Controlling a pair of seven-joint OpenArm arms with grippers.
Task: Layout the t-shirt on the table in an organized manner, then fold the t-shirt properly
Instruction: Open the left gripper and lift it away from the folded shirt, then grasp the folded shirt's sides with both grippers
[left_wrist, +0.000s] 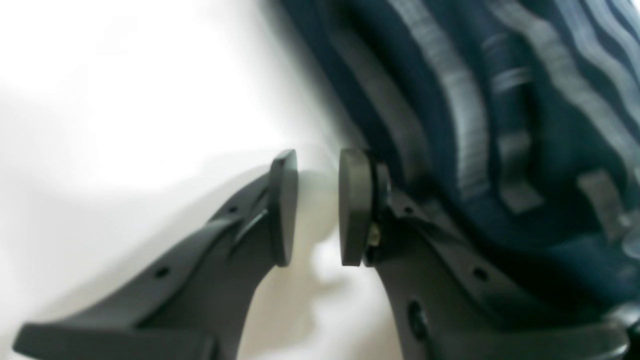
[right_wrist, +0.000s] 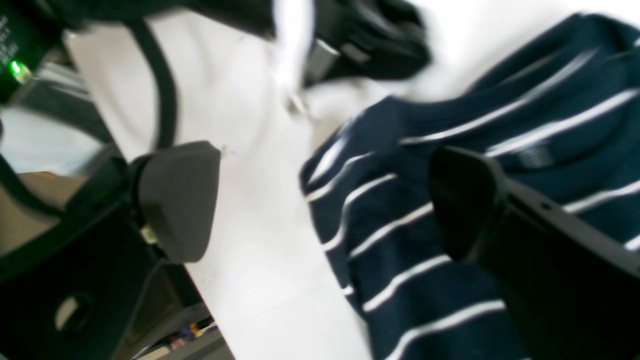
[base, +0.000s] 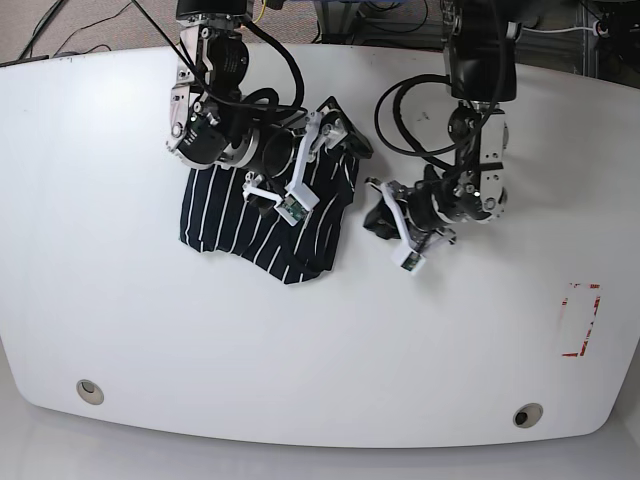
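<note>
The t-shirt, dark with thin white stripes, lies bunched on the white table left of centre, toward the back. My right gripper hovers at the shirt's back right corner. In the right wrist view this gripper is open wide, with the shirt's edge below the gap and nothing pinched. My left gripper sits just right of the shirt, low to the table. Up close, that gripper has a narrow gap showing only bare table, with the striped cloth beside its right finger.
A red rectangular mark is at the table's right side. Two small metal holes sit near the front edge. Cables trail along the back edge behind both arms. A green light glows off the table.
</note>
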